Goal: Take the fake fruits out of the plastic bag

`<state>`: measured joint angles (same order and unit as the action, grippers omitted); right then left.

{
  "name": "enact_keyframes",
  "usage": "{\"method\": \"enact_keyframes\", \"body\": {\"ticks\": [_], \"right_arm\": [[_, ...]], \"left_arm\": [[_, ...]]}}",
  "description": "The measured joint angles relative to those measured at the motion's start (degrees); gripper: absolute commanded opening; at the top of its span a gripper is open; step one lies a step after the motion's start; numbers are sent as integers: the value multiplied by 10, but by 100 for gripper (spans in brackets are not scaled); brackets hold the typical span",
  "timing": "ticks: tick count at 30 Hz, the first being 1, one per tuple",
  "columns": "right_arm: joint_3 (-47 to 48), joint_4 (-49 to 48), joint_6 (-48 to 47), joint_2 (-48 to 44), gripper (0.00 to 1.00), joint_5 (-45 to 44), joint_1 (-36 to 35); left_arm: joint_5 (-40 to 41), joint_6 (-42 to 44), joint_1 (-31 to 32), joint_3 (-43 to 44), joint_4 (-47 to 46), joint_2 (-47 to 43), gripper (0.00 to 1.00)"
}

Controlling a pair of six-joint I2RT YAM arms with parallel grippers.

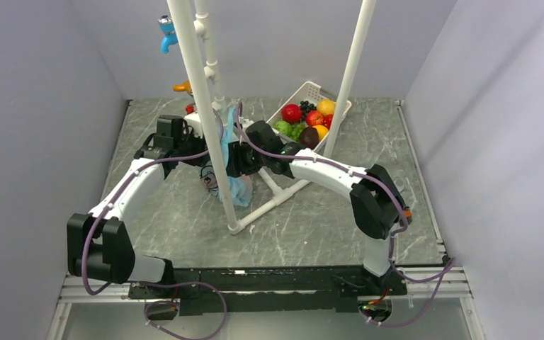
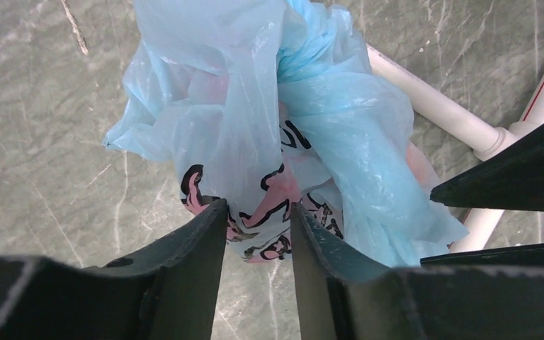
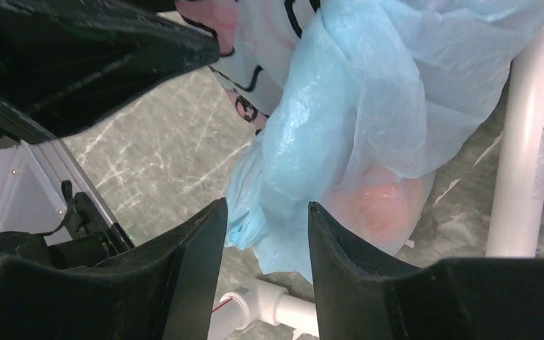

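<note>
Where plastic bag (image 2: 255, 92) crowds white pipe (image 3: 531, 142), left hand (image 2: 258, 212) and right hand (image 3: 268, 209) half-spread, hold unclear

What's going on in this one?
Both arms work on the light-blue plastic bag hanging at a white pipe frame. The left pincer is at its printed panel, the right pincer at its lower bulge, where a peach-orange fruit shows through the film. Whether either grips the film is unclear. The white basket holds other fruits.

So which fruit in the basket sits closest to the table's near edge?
The dark purple fruit at the basket's near corner, beside the green fruits; others lie farther back.
</note>
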<state>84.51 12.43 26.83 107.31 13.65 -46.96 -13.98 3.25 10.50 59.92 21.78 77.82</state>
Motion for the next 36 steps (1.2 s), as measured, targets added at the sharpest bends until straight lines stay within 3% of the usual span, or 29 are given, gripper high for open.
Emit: {"method": "enact_keyframes", "body": {"ticks": [2, 5, 7, 12, 19, 22, 31, 36], "right_arm": [[-5, -1, 3, 7, 45, 2, 0], [-15, -1, 7, 7, 41, 5, 0], [-17, -2, 12, 7, 38, 9, 0], [-23, -16, 22, 7, 31, 10, 0], [-28, -22, 29, 7, 23, 13, 0], [-29, -26, 33, 7, 14, 12, 0], [-69, -37, 38, 2, 0, -10, 0], [-116, -39, 38, -37, 0, -32, 0]], "left_arm": [[0, 0, 0, 2, 3, 8, 28], [-1, 1, 0, 3, 6, 9, 22], [-1, 2, 0, 6, 6, 9, 11], [-1, 2, 0, 12, 10, 9, 0], [2, 1, 0, 22, 24, 10, 0], [2, 0, 0, 23, 26, 10, 0], [16, -9, -5, 23, 30, 10, 0], [38, -14, -10, 23, 30, 10, 0]]}}
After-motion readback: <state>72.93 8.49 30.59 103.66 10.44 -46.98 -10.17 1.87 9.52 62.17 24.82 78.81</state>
